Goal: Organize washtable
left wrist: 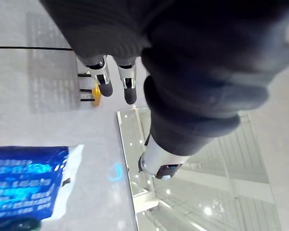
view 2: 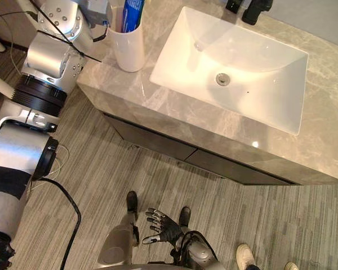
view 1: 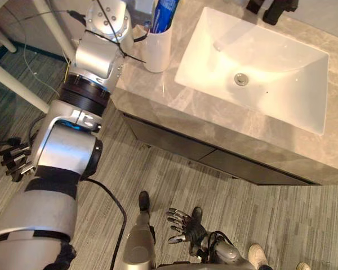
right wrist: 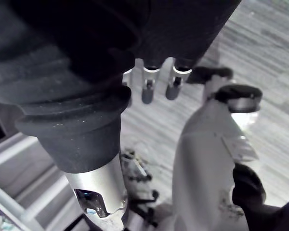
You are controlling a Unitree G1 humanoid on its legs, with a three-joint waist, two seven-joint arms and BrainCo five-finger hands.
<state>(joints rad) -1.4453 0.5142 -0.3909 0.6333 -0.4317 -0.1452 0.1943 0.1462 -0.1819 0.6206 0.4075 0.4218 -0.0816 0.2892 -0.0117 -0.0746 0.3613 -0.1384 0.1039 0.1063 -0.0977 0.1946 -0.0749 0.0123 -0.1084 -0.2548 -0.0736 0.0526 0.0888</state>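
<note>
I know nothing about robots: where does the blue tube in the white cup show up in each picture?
Left eye view: the blue tube at the top edge, standing in the white cup, left of the sink.
Right eye view: at the top edge too, nearer the left side.
Left wrist view: close up, beside the left hand.
Right wrist view: faces the floor.
Shared landmark: the white cup.

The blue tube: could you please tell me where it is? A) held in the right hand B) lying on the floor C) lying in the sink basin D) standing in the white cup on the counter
D: the blue tube stands in the white cup on the counter, beside the sink.
</note>
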